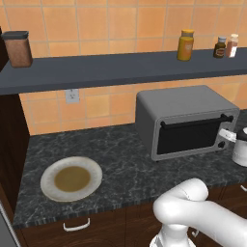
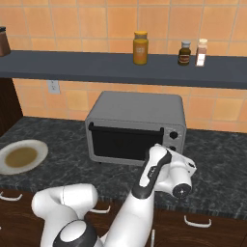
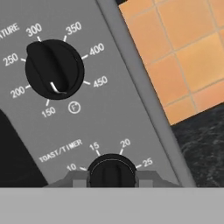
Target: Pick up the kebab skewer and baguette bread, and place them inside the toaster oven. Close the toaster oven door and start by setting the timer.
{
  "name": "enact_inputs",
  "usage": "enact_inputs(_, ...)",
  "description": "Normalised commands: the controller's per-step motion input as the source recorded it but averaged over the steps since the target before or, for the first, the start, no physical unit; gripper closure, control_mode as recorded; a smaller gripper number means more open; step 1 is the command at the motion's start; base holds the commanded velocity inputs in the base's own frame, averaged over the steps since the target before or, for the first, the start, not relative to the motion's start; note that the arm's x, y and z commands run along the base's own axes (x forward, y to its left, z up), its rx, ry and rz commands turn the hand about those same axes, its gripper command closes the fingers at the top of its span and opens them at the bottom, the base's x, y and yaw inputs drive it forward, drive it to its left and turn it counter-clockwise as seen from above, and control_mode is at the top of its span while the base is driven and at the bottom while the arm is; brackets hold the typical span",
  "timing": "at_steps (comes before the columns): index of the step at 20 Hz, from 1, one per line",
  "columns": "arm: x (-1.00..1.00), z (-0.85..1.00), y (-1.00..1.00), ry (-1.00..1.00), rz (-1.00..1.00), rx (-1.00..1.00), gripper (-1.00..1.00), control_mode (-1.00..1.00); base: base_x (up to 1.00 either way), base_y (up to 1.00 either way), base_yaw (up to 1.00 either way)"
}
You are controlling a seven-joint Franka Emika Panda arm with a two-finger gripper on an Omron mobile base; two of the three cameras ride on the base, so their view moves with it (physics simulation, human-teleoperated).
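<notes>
- Sitting on the dark table: toaster oven (image 2: pixel 136 128), toaster oven door (image 2: pixel 126 142) shut; skewer and baguette presumably inside, glass too dark to confirm.
- Reaching at the oven's right-side knobs: claw (image 3: pixel 112 178), fingers flanking the timer knob (image 3: pixel 112 170); clamped or not, cannot tell.
- Remaining, likely: turning the timer.

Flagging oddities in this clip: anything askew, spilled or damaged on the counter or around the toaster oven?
Nothing stands out. The toaster oven sits square with its door shut, the plate lies flat and unspilled, and the shelf jars stand upright.
</notes>
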Motion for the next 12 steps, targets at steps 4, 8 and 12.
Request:
enact_inputs(4,0.0,0.0,0.0,0.0,0.0,0.13,1.0,-1.0,0.0,0.0,0.0)
enact_inputs(8,0.0,0.0,0.01,0.0,-0.03,0.09,1.0,-1.0,0.0,0.0,0.0)
enact_inputs(12,0.0,0.0,0.1,0.0,-0.04,0.05,1.0,-1.0,0.0,0.0,0.0)
